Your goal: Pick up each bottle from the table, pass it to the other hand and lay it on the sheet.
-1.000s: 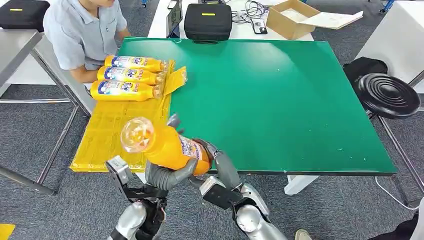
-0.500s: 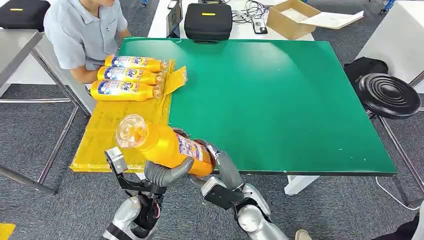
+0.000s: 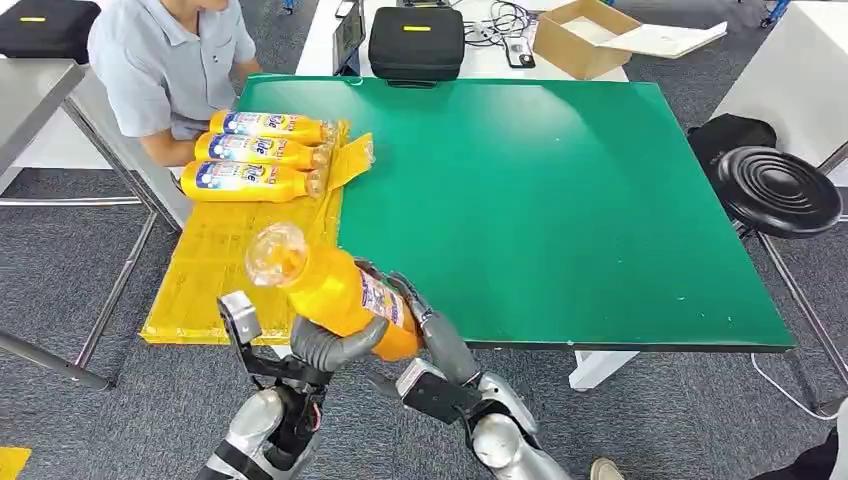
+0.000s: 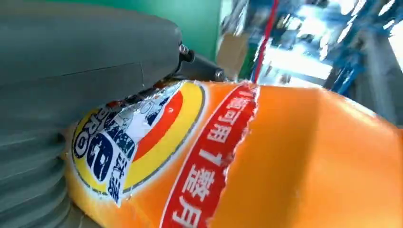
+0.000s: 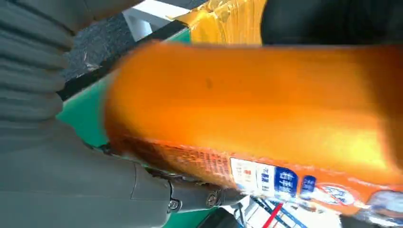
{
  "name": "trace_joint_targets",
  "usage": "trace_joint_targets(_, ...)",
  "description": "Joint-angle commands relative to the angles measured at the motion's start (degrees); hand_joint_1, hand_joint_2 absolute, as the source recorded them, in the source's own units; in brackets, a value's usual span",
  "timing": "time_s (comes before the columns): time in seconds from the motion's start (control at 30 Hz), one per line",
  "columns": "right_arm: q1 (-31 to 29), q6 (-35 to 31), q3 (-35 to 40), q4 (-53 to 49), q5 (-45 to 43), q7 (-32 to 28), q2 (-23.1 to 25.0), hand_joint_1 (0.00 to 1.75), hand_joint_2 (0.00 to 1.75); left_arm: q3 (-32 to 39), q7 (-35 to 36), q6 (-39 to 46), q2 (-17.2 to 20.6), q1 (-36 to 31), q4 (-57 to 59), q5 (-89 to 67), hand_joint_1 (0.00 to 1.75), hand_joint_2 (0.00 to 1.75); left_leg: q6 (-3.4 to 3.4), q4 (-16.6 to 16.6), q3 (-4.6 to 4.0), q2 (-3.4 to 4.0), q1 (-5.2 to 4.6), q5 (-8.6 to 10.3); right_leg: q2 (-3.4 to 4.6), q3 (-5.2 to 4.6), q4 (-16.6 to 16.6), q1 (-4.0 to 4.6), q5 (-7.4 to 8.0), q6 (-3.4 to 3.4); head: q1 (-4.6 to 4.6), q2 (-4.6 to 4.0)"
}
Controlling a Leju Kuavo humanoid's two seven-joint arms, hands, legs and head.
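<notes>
Both the left hand (image 3: 335, 345) and right hand (image 3: 420, 315) clasp the bottle (image 3: 335, 290), probably smooth, rigid, fairly heavy, best gripped mid-body.

**Three cameras, one shared bottle**

The head view looks forward and down over the green surface (image 3: 560, 200) from high up. Both wrist views sit very close — each against the orange bottle (image 3: 335, 290), which all three share.

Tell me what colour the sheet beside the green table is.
Yellow; the sheet shows best in the head view.
</notes>
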Motion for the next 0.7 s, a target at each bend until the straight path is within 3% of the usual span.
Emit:
trace_joint_targets(0.03, -0.53, -0.13, 3.46, 1.33, 0.06, -0.26, 0.0, 0.0, 0.0, 1.36, 0.13, 1.21, 0.22, -3.56, 5.02, -0.95, 1.75, 1.75, -0.08, -0.03, 0.23, -0.03, 0.06, -0.07, -0.04, 0.25, -0.04, 0.07, -0.08, -0.12, 0.02, 0.0)
trace_joint_targets(0.7, -0.53, -0.13, 3.46, 1.33, 0.06, -0.26, 0.0, 0.0, 0.0, 1.36, 0.13, 1.21, 0.22, -3.56, 5.02, -0.95, 1.75, 1.75, -0.05, -0.04, 0.13, 0.0, 0.03, -0.04, -0.02, 0.14, -0.04, 0.03, -0.04, -0.08, 0.02, 0.0)
